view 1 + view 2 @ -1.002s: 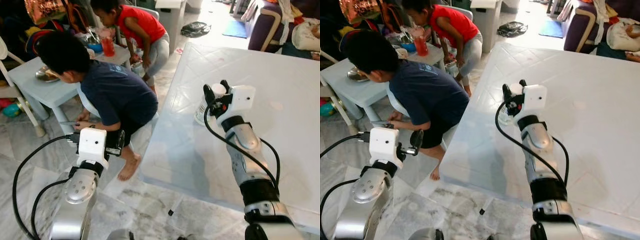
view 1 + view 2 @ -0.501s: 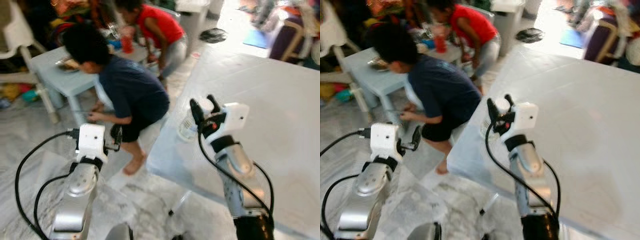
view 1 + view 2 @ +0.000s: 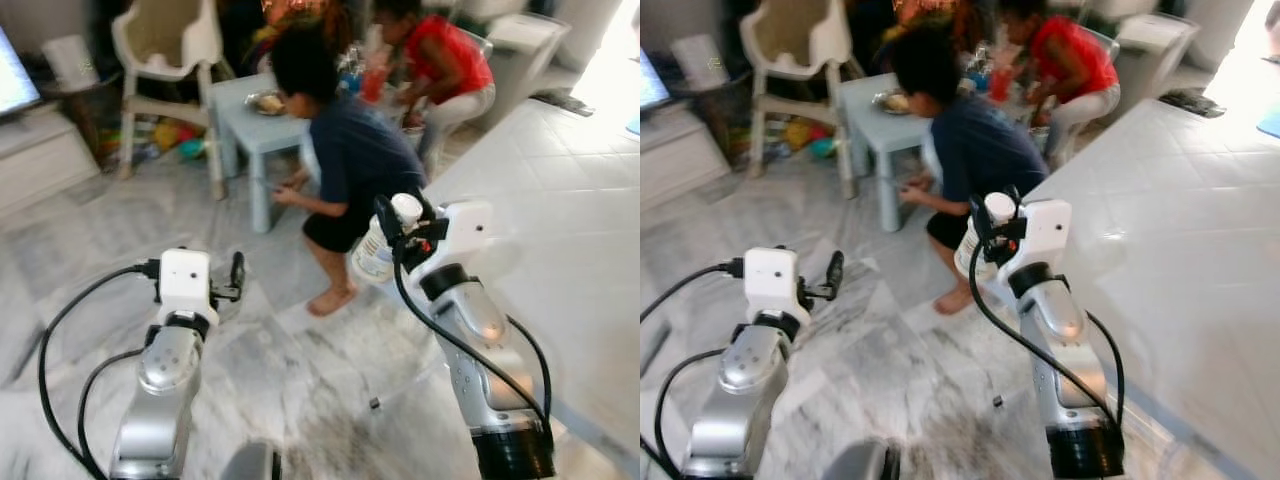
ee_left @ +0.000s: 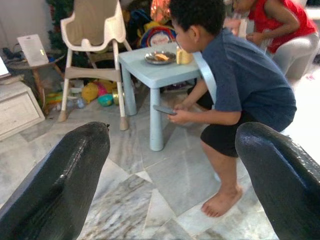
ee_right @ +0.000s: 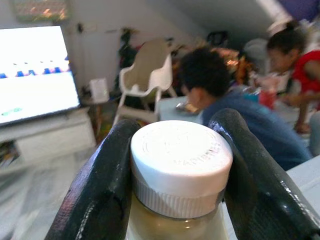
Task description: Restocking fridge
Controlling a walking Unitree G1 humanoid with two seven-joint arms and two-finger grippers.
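I have the right gripper [image 3: 402, 222] clamped around the neck of a white-capped bottle [image 3: 378, 250], carried high and clear of the white table [image 3: 560, 200] so it can travel to the fridge (I judge). My left gripper [image 3: 236, 272] hangs spread wide and empty, low over the floor, near a crouching person [image 3: 350, 160].

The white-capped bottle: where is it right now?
The bottle is held off the table in the right gripper, in front of the robot, just left of the white table's edge, near the crouching person.
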